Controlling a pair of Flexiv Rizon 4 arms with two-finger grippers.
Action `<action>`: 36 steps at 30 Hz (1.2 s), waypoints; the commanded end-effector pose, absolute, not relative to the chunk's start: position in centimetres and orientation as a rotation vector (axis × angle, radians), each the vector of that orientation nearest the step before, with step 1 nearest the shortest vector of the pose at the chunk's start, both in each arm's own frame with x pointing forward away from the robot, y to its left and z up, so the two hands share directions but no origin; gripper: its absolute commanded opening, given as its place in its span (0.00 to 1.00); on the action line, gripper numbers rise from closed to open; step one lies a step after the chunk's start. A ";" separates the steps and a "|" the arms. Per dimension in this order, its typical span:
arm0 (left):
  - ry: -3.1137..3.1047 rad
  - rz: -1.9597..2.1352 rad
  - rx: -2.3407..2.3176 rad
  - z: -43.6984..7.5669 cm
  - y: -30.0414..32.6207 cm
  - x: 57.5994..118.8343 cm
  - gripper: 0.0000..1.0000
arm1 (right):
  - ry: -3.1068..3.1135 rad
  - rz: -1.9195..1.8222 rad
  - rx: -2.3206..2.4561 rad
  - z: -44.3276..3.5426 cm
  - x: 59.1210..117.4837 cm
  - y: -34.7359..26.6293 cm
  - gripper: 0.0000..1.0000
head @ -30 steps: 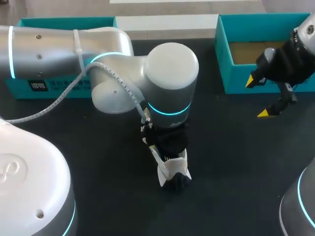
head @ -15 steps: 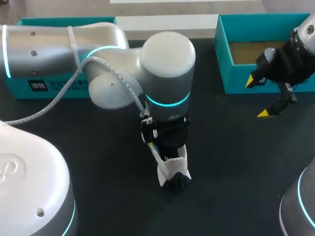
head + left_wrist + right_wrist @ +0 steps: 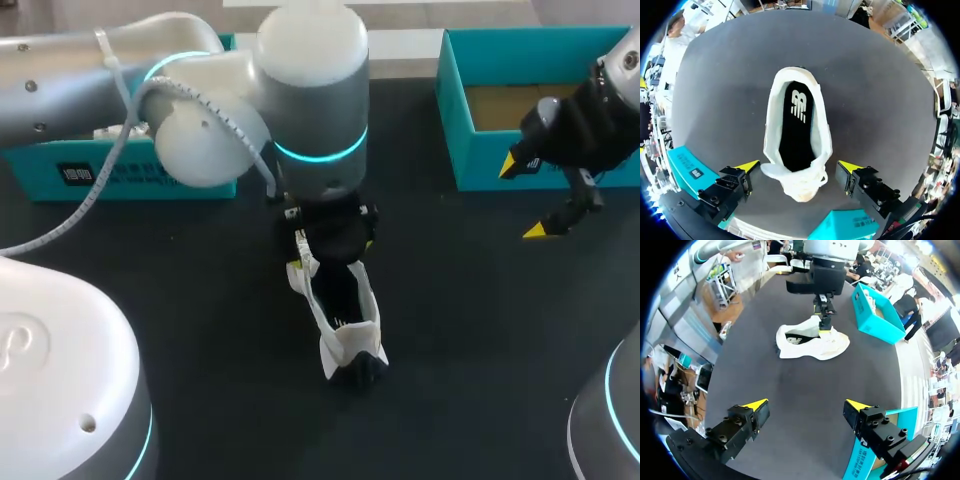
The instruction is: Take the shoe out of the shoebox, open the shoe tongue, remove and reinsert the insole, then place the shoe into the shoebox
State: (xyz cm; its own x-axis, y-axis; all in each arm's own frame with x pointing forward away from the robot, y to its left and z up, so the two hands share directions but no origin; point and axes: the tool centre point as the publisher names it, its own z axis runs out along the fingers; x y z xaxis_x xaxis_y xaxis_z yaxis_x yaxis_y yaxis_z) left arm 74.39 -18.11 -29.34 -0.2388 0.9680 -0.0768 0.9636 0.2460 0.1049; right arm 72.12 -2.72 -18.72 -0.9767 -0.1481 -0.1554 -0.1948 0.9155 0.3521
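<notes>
Shoe (image 3: 348, 338), white with a dark tip, lies on the dark table (image 3: 480, 330) near its middle, outside the teal shoebox (image 3: 452, 130). The shoebox stands open at the far right with a brown floor showing. The shoe's mouth gapes upward, and the black insole (image 3: 797, 125) lies flat inside it, filling the opening. The left arm (image 3: 310, 110) comes in from the left and bends down over the shoe's far end. In the left wrist view the left gripper (image 3: 799, 166) hangs above that bunched white end with its yellow-tipped fingers spread wide, one to each side of the shoe. I cannot tell whether either tip touches the fabric. The right wrist view shows this gripper upright over the shoe, with a finger pointing down toward the rim of the opening. The right gripper (image 3: 522, 200) hovers above bare table just beside the shoebox's near wall, well apart from the shoe. Its two fingers are apart with nothing between them. A second teal box (image 3: 120, 175) stands at the far left, partly hidden behind the left arm.
</notes>
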 end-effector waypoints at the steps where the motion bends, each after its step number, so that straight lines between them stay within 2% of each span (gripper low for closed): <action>1: 2.372 0.073 1.867 -28.2 -18.0 75.1 1.00 | 2.954 0.556 -0.263 -18.8 72.2 -2.6 1.00; 6: 2.361 0.103 1.884 -27.7 -17.8 75.8 1.00 | 2.954 0.556 -0.263 -18.8 72.2 -2.6 1.00; 8: 2.366 0.114 1.888 -28.1 -17.7 75.9 0.91 | 2.954 0.556 -0.263 -18.8 72.2 -2.6 1.00; 9: 2.367 0.117 1.890 -28.2 -17.7 75.9 0.75 | 2.954 0.556 -0.263 -18.8 72.2 -2.6 1.00; 10: 2.377 0.116 1.888 -28.5 -17.6 76.0 0.49 | 2.954 0.556 -0.263 -18.8 72.2 -2.6 1.00; 13: 2.389 0.111 1.889 -29.0 -17.5 76.1 0.46 | 2.954 0.556 -0.263 -18.8 72.2 -2.6 1.00; 20: 2.404 0.085 1.877 -30.0 -17.6 76.5 0.47 | 2.954 0.556 -0.263 -18.8 72.2 -2.6 1.00; 23: 2.392 0.077 1.892 -30.2 -17.9 76.5 0.51 | 2.954 0.556 -0.263 -18.8 72.2 -2.6 1.00; 24: 2.387 0.065 1.901 -30.3 -18.0 76.5 0.57 | 2.954 0.556 -0.263 -18.8 72.2 -2.6 1.00; 30: 2.370 0.072 1.937 -30.9 -18.1 76.4 0.64 | 2.954 0.556 -0.263 -18.8 72.2 -2.6 1.00; 33: 2.373 0.062 1.943 -31.1 -18.1 76.4 0.62 | 2.954 0.556 -0.263 -18.8 72.2 -2.6 1.00; 36: 2.371 0.054 1.955 -31.2 -18.2 76.2 0.52 | 2.954 0.556 -0.263 -18.8 72.2 -2.6 1.00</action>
